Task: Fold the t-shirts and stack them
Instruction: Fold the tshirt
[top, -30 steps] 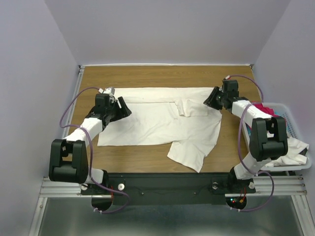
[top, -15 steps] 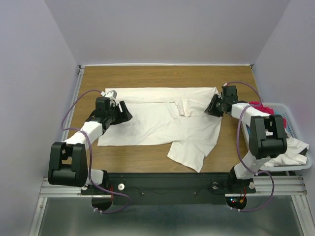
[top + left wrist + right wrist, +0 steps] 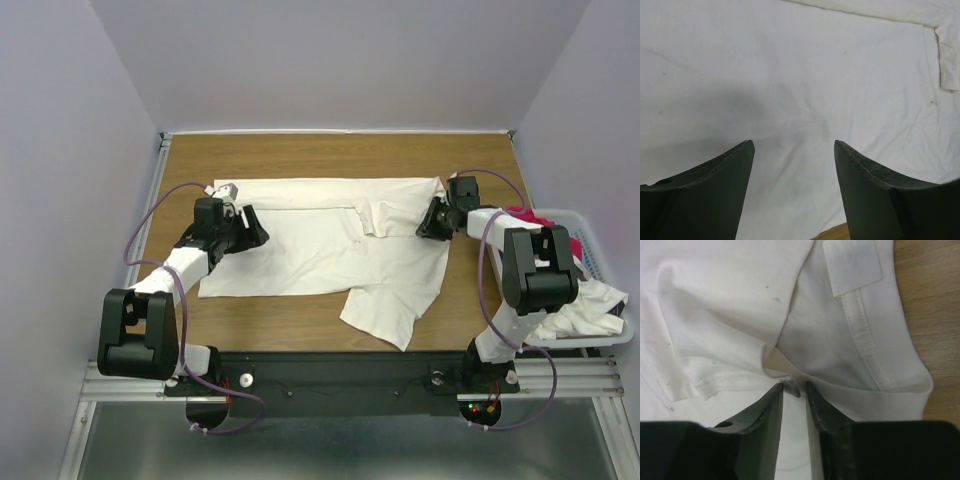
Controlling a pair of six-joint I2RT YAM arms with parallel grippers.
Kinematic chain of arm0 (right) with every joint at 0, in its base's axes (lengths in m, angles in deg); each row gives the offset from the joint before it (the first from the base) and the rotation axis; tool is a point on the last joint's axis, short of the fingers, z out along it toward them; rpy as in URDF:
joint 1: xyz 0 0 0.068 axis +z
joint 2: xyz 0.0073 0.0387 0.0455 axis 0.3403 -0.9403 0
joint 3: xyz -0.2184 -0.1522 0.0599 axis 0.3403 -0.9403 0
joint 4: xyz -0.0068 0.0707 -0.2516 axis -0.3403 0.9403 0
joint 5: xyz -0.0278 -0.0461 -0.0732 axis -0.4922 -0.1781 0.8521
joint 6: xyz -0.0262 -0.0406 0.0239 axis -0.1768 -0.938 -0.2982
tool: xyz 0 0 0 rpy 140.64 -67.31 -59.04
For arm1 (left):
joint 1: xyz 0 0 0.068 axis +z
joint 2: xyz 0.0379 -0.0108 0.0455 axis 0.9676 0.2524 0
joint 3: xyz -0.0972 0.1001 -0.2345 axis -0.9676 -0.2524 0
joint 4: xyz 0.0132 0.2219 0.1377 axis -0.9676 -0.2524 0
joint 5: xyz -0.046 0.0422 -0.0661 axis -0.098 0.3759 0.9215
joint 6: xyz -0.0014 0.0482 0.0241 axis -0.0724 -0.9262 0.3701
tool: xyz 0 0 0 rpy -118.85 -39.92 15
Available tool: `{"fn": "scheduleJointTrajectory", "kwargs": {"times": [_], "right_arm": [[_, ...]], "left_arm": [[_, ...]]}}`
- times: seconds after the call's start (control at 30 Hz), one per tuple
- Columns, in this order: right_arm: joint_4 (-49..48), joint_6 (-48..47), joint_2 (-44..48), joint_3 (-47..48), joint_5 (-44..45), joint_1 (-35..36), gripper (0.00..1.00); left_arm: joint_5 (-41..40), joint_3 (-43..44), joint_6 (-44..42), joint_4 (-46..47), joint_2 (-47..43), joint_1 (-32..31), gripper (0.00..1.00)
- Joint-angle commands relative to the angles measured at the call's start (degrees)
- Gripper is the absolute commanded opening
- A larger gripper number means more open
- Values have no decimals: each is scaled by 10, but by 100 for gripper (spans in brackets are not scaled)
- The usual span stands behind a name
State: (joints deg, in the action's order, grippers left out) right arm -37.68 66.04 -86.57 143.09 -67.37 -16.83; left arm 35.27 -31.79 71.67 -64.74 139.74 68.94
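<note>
Across the middle of the counter (image 3: 300, 155): off-white t-shirt (image 3: 320, 250), spread mostly flat, long side running left to right. Toward the near edge, right of centre, one rumpled flap of the same cloth sticking out at a slant. Around the middle of the far side, a small folded-over patch.

At the shirt's left end, toward the counter's left edge: left claw (image 3: 252, 228), low over the fabric. From the left wrist view, left claw (image 3: 792, 145) with dark fingers (image 3: 715, 190) set wide apart, nothing between them, only smooth pale cloth below and a sliver of wood at the bottom.

At the shirt's far-right part, toward the counter's right edge: right claw (image 3: 425, 222), down on the cloth. From the right wrist view, right claw (image 3: 792, 385) with fingers (image 3: 765, 420) drawn close together, pinched on a small ridge of the fabric at the tips. Just beyond those tips, the collar band (image 3: 865, 335) curving past a sewn-in label (image 3: 852, 265), bare wood to the right.

Against the right edge: white slatted basket (image 3: 598, 262), holding a magenta-red t-shirt (image 3: 528, 217) at its far end and a white t-shirt (image 3: 590, 310) spilling over its near rim.
</note>
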Motion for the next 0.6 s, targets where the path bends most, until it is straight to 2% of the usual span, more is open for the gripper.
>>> {"fn": "scheduleJointTrajectory", "kwargs": {"times": [0.0, 0.3, 0.57], "right_arm": [[-12, -8, 0, 17, -11, -1, 24], [-7, 30, 41, 7, -34, 0, 1], [24, 111, 69, -3, -67, -1, 1]], "left_arm": [[5, -8, -9, 22, -15, -2, 77], [6, -6, -9, 23, -10, -2, 77], [7, -5, -11, 23, -9, -3, 77]]}}
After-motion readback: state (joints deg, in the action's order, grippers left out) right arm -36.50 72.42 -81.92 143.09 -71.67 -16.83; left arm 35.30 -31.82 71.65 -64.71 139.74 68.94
